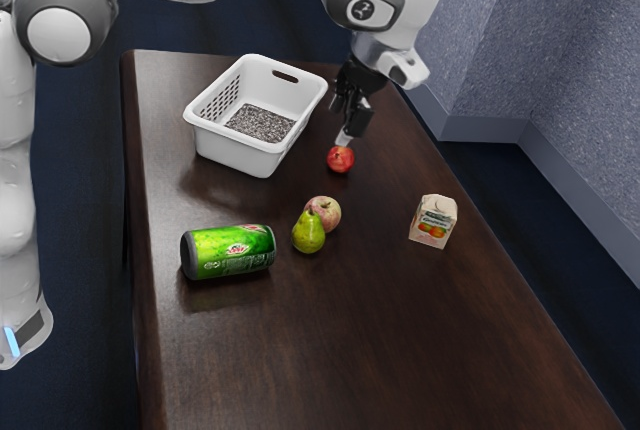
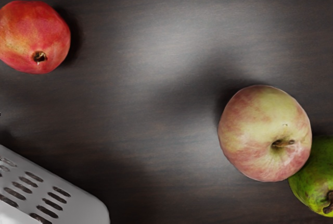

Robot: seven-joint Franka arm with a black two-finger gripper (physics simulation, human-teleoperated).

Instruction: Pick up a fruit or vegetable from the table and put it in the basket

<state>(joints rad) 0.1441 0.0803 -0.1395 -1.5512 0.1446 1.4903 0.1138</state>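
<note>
Exterior view: hand (image 1: 346, 136) is over the desk (image 1: 400, 340), just to the exterior view's right of the white basket (image 1: 240, 155). Can't tell if it's clenched or released. Candidate fruit all on the desk: red fruit (image 1: 341, 159) appears right below the hand's tip, height gap unclear; apple (image 1: 324, 213) and green pear (image 1: 308, 233) sit together, farther from the hand. Green can (image 1: 232, 252) lies on its side, carton (image 1: 433, 221) upright. Wrist view: red fruit is well apart from the apple, bare desk between; pear right against the apple, basket corner nearer the red fruit than the pear.
</note>
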